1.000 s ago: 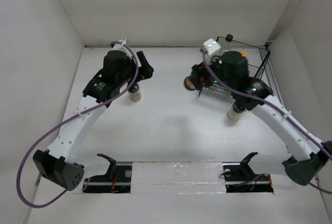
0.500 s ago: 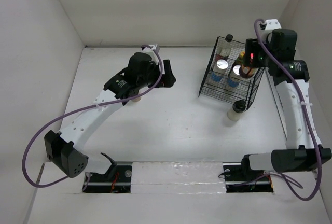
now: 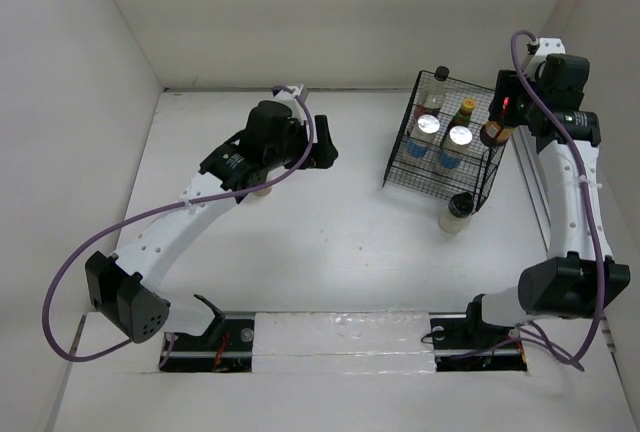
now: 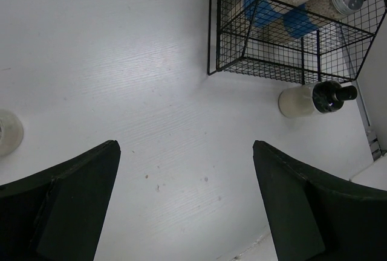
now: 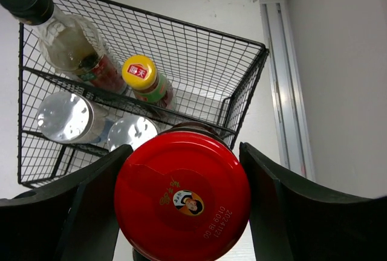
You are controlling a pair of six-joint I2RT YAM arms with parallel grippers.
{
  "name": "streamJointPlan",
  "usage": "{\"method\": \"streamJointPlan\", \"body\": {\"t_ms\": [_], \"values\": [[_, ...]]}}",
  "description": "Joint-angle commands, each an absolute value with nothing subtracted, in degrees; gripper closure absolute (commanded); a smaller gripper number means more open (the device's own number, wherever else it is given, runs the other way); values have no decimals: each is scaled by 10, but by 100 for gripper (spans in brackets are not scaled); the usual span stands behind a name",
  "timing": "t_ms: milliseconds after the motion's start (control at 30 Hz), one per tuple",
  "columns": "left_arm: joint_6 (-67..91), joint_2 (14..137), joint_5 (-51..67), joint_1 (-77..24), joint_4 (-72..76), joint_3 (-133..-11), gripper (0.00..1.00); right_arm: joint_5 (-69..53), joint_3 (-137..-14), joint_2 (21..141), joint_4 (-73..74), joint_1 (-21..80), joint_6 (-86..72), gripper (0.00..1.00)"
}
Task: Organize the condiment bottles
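My right gripper [image 5: 181, 203] is shut on the red-lidded dark jar [image 5: 181, 194], held above the right edge of the black wire rack [image 3: 400, 167]; in the top view the jar [image 3: 490, 133] shows by that gripper [image 3: 496, 129]. In the rack [image 5: 242, 61] stand a tall clear black-capped bottle [image 5: 60, 31], a yellow-capped bottle [image 5: 145, 77] and two silver-lidded jars [image 5: 63, 116] [image 5: 133, 131]. A pale dark-capped bottle [image 3: 457, 212] stands outside the rack's front corner. Another pale bottle [image 3: 262, 190] peeks from under the left arm. My left gripper [image 3: 324, 142] hangs open and empty above bare table [image 4: 185, 146].
White walls close in the table on three sides. A metal rail [image 5: 281, 80] runs along the right wall beside the rack. From the left wrist, the rack [image 4: 254, 61] and the pale bottle [image 4: 308, 99] lie ahead to the right.
The right arm has swung from the rack's left front to its right side, carrying the red-lidded jar. The left gripper has moved right, away from the pale bottle.
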State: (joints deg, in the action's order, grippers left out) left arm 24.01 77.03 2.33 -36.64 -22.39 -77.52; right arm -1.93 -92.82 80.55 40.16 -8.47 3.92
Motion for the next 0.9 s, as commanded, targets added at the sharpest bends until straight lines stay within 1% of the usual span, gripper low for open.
{"method": "streamJointPlan", "body": {"t_ms": [0, 400, 500, 700, 867], "values": [[236, 761, 24, -367, -216, -796, 12, -48, -940, 807, 266, -93, 26, 53], [236, 772, 18, -367, -211, -796, 12, -48, -866, 817, 219, -93, 25, 53], [236, 772, 13, -367, -211, -802, 12, -36, -860, 817, 232, -93, 25, 53], [230, 772, 7, -367, -216, -807, 12, -36, -847, 769, 237, -93, 25, 54], [230, 777, 2, -367, -216, -813, 12, -36, -853, 762, 250, -93, 25, 54]]}}
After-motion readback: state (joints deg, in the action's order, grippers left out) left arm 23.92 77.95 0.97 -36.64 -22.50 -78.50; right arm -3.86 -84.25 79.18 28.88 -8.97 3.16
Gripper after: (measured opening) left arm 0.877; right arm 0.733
